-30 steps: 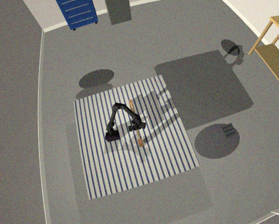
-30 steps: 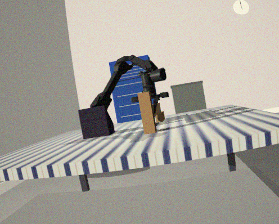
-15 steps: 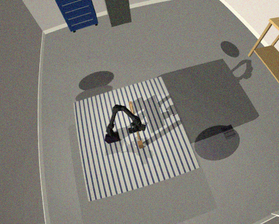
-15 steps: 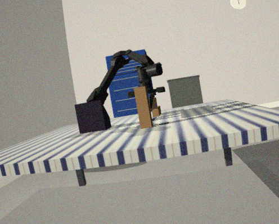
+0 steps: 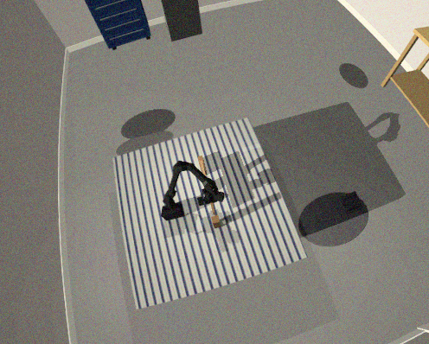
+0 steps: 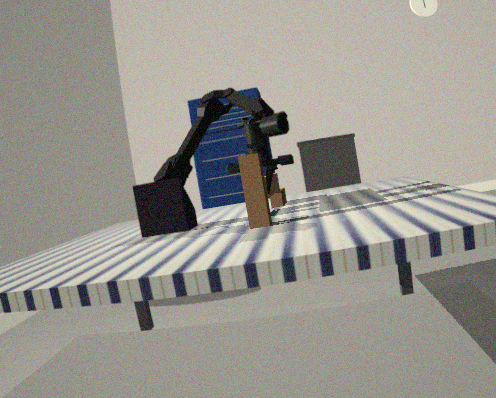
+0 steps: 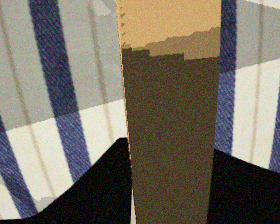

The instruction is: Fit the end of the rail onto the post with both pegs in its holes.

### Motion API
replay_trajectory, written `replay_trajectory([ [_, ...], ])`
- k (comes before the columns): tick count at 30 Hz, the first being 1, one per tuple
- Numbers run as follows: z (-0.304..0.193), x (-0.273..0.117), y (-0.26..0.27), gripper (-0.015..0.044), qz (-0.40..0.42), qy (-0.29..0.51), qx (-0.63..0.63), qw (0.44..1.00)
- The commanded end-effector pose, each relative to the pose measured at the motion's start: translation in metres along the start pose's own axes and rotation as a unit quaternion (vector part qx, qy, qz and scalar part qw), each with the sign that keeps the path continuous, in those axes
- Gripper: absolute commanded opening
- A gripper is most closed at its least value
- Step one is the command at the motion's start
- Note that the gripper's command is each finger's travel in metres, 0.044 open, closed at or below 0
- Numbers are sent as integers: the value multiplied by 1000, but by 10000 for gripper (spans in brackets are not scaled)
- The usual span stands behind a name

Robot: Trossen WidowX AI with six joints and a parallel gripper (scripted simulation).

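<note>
The long wooden rail (image 5: 201,163) (image 7: 170,100) runs from the footboard end at the back toward the post. In the exterior view it is mostly behind the post. The wooden post (image 5: 215,222) (image 6: 255,192) stands upright at the near end. The low footboard block (image 6: 279,198) shows behind the post. My gripper (image 5: 212,202) (image 6: 271,194) (image 7: 148,143) is shut on the rail near the post, with a black finger on each side. The pegs, the holes and the bracket are not distinguishable. I cannot tell whether the rail's end touches the post or is level.
The striped table top (image 5: 151,259) (image 6: 200,255) carries the arm's base (image 5: 172,212) (image 6: 164,207), left of the rail and post. A blue cabinet (image 5: 123,19) (image 6: 220,175) and a dark grey box (image 5: 183,19) (image 6: 330,162) stand beyond the table. Shadows cross the table.
</note>
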State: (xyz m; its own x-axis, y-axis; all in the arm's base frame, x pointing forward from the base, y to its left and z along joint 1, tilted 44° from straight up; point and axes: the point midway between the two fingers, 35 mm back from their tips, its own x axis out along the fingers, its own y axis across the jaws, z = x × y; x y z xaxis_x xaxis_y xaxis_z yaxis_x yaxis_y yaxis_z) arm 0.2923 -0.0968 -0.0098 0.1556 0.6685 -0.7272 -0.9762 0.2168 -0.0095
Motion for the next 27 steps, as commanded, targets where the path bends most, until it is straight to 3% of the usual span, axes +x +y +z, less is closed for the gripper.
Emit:
replay_trajectory([
  [1,-3,-3,-2,0,-4,3,-1,1000],
  [27,-11,-4,-1,0,-4,3,-1,1000],
])
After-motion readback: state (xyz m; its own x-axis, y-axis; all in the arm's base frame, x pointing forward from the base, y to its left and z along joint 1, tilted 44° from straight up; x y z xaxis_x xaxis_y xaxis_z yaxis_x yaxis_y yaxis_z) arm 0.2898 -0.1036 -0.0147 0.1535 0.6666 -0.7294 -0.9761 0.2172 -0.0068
